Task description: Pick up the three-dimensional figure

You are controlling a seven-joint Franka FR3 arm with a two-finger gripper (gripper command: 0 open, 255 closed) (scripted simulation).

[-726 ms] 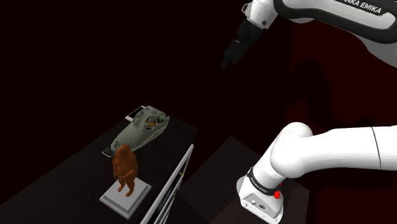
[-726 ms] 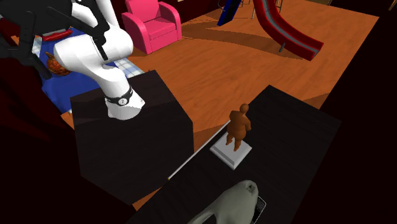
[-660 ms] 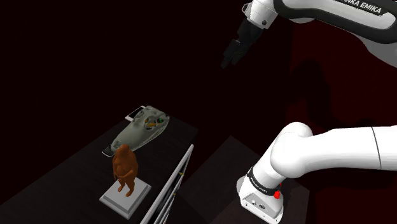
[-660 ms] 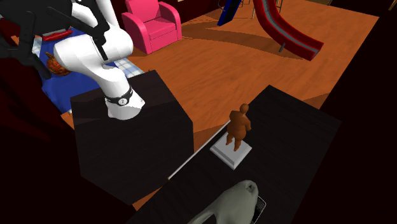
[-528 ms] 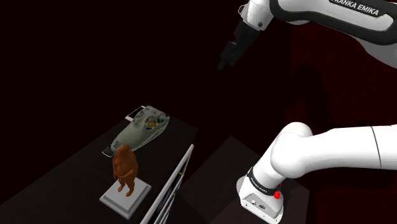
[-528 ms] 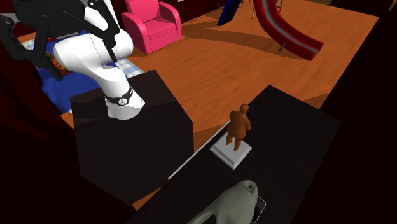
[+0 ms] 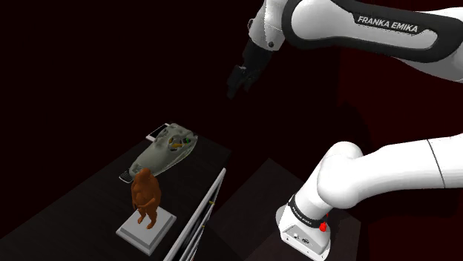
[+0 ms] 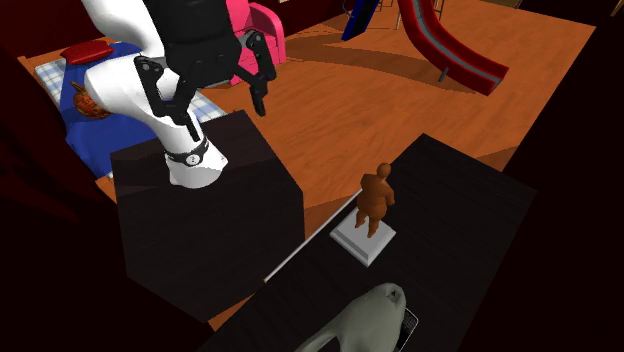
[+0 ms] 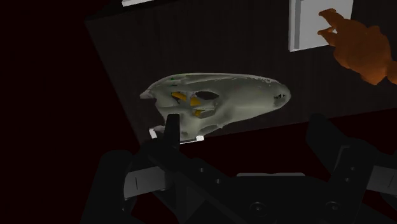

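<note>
Gripper (image 8: 225, 113) spread wide, well apart from the brown figure (image 8: 377, 198).
Shoulder view: figure upright on the bench (image 7: 78, 213), at the gripper's 7 o'clock. Second exterior view: looks rigid, probably light. Wrist view: I'd pinch its torso.

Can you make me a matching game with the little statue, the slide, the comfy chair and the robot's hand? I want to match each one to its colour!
Things:
1. statue
2. slide
3. armchair
4. gripper

Colours:
A. pink
B. black
C. brown
D. red

Pairs: 1-C, 2-D, 3-A, 4-B.
</note>
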